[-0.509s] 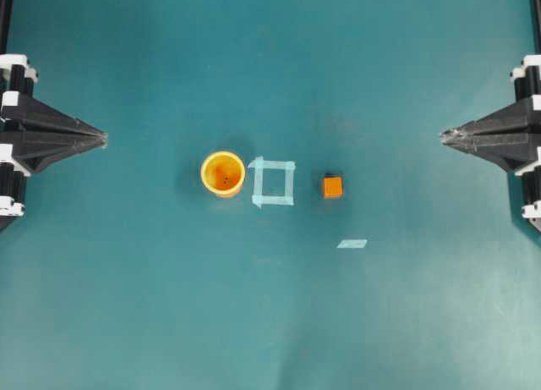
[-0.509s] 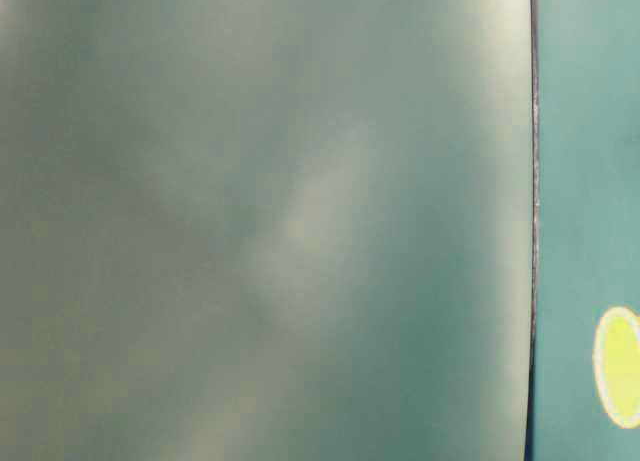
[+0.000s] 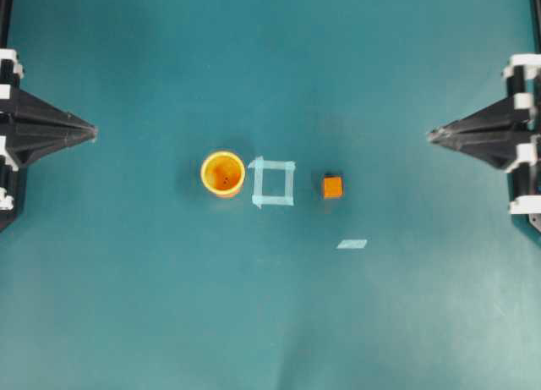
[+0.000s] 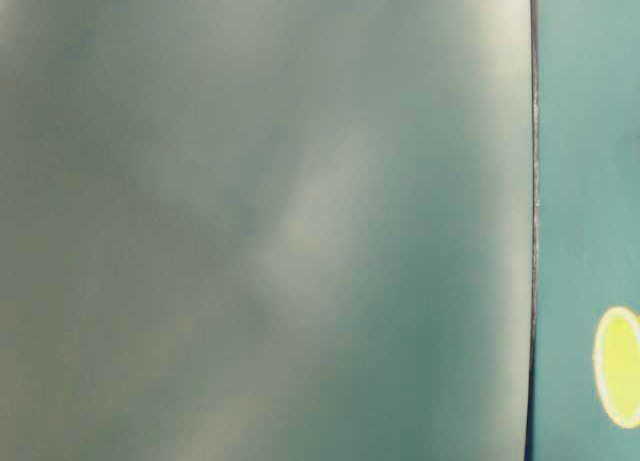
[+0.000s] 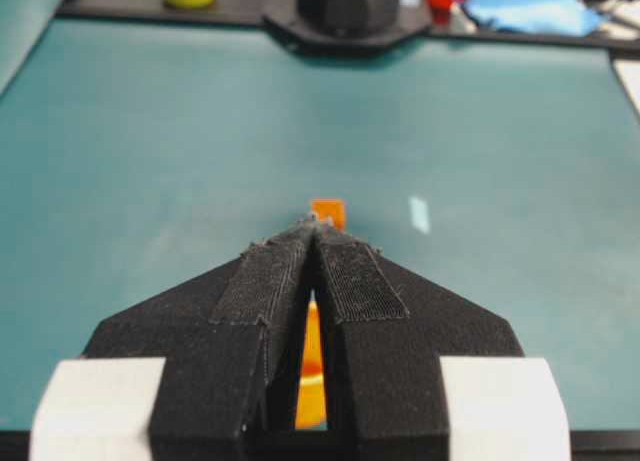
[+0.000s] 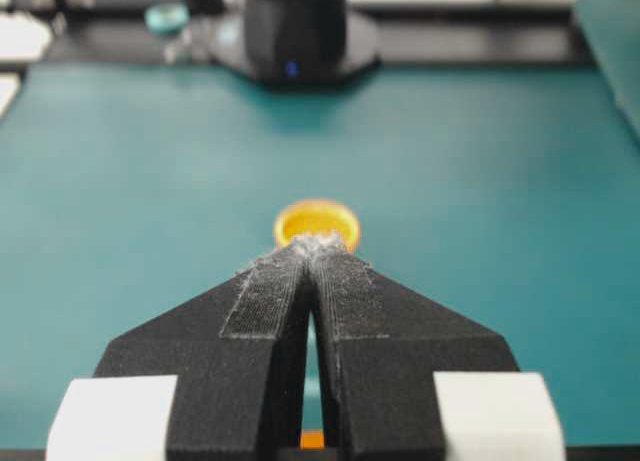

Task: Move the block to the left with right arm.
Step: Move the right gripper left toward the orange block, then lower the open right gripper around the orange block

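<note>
Orange block (image 3: 332, 187) sits untouched right of tape square (image 3: 273, 182) and cup (image 3: 223, 173), both arms' jaws shut, empty, parked at desk (image 3: 270, 322) edges, likely pre-reach.

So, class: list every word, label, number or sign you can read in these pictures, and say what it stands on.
None can be read.
Small orange cube: no marking visible.
Round yellow-orange cup: no marking visible.
Pale blue tape square: blank.
Clutter beyond the table's far edge in the wrist views: too blurred.
</note>
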Tool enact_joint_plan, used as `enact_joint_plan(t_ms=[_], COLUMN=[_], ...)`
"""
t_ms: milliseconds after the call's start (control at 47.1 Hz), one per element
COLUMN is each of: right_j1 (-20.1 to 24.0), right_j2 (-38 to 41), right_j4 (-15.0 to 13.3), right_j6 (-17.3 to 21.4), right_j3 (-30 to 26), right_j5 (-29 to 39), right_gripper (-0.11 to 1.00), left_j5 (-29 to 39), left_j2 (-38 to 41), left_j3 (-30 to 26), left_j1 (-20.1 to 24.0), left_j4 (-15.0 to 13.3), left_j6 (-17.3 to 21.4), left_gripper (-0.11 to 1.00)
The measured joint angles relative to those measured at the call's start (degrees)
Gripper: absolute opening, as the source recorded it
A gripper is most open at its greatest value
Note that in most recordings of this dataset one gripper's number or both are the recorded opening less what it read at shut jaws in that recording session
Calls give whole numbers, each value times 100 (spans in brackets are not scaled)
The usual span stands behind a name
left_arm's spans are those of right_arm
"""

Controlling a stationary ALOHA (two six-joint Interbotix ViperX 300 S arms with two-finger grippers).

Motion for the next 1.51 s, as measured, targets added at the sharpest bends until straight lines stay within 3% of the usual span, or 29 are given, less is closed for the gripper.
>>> enact_joint_plan(t_ms=[573, 658, 828, 976, 1295, 1507], right_j1=[0, -9, -9, -9, -9, -9], right_j2=[1890, 2065, 2470, 2944, 4131, 4570], right_j4=[-9, -9, -9, -9, -18, -18], right_j6=[-62, -62, -62, -62, -62, -53], right_j3=[-466, -545, -712, -967, -1644, -1775], right_j5=[-114, -123, -132, -70, 598, 729], right_gripper=[3, 14, 35, 39, 41, 41], left_j5=[844, 984, 1485, 1846, 2241, 2522], left_j2=[-510, -738, -1160, -1318, -1556, -1934], left_j3=[-18, -26, -62, -132, -149, -149], left_j1=[-185, -185, -185, -193, -185, -185], left_j4=[26, 26, 26, 26, 70, 88], left_j6=[123, 132, 123, 123, 141, 211], left_gripper=[1, 8, 36, 48, 48, 48])
